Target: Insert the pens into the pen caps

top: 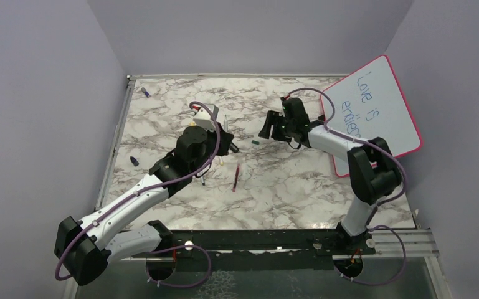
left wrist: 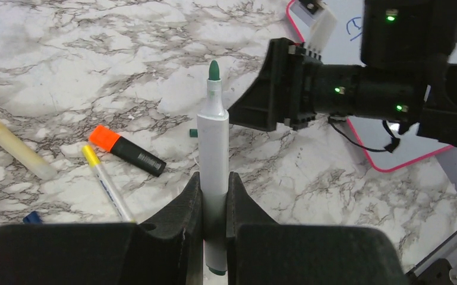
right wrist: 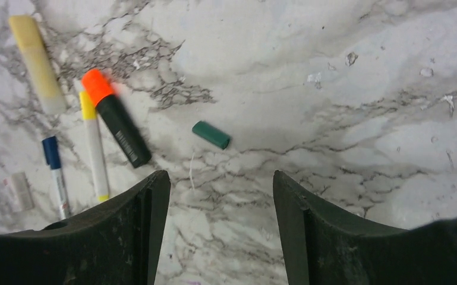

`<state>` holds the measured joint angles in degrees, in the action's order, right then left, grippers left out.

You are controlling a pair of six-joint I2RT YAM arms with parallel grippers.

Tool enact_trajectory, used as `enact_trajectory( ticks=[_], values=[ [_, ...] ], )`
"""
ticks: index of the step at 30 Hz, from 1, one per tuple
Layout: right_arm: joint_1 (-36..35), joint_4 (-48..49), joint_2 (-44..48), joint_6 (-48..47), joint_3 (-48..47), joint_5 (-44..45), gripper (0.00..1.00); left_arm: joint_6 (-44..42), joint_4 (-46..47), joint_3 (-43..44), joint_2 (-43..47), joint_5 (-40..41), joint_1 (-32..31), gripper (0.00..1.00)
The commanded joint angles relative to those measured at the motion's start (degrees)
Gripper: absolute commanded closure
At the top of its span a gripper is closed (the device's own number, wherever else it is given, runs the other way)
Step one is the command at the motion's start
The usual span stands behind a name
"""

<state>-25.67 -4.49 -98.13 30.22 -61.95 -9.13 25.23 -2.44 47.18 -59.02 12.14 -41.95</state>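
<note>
Right gripper (right wrist: 218, 178) spread wide and empty, with the green cap (right wrist: 211, 135) just ahead of its fingertips, flat on the marble table (right wrist: 344, 89).
Cap's long axis runs nearly along the fingers' closing line, so a wrist turn looks needed before pinching. Left gripper (left wrist: 214, 184) is clamped on the green-tipped pen (left wrist: 213, 136), tip aimed towards the back of the table. The right side is nearer the cap.

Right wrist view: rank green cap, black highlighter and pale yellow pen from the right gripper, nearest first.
1. green cap, just ahead of the right gripper.
2. black highlighter, to the left.
3. pale yellow pen, far upper left.
</note>
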Motion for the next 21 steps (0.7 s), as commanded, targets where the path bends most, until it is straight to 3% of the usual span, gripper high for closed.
enact_trajectory(
  ticks=[1,5,10,21],
  values=[
    [-2.1,-5.0,-7.6,-2.4,-8.1,8.6,0.33,-3.6,1.8,-0.6,-0.6,-4.5,0.3,1.0],
    [-3.9,-8.9,-13.3,-3.7,-14.6,15.7,0.38,-4.5,1.6,0.1,-1.9,-3.2,0.4,1.0],
    [-6.2,-17.5,-19.4,-5.8,-22.7,25.5,0.39,-4.4,2.2,0.0,-2.9,-1.1,0.8,1.0],
    [-8.4,-20.9,-24.9,-9.1,-28.3,26.2,0.38,-2.2,1.4,-0.1,-2.6,1.6,2.7,1.0]
  ],
)
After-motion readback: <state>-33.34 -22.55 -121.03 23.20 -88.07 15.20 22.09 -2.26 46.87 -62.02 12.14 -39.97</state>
